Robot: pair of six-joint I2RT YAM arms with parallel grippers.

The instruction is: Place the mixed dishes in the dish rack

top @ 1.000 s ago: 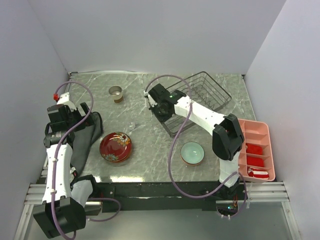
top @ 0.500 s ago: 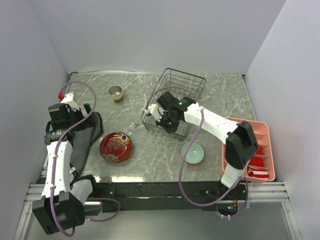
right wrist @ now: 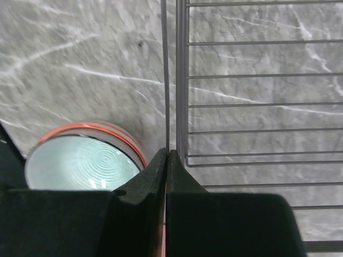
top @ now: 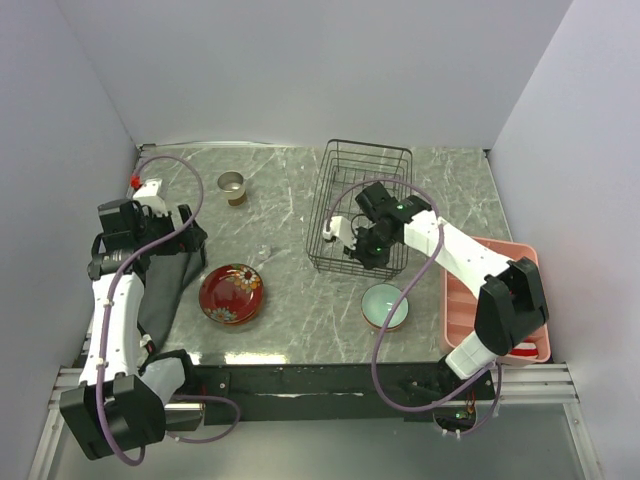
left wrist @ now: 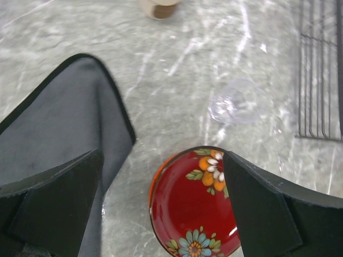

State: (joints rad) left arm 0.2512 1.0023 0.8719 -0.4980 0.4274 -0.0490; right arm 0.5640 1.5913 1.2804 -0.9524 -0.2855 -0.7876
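Right hand (top: 372,243) clamped on near wire wall of dish rack (top: 365,185); left hand (top: 190,238) hangs with fingers apart

Rack sits on the marble desk (top: 290,200), right of centre; pale mint-green bowl (top: 385,305) lies near the rack's front wall, apart from it; left hand hovers over the edge of the black cloth (top: 160,295), near the glossy red floral bowl (top: 231,293), touching neither; small tan cup (top: 232,185) stands upright toward the far edge, well apart from the rack; pink tray (top: 505,248) lies along the desk's right edge
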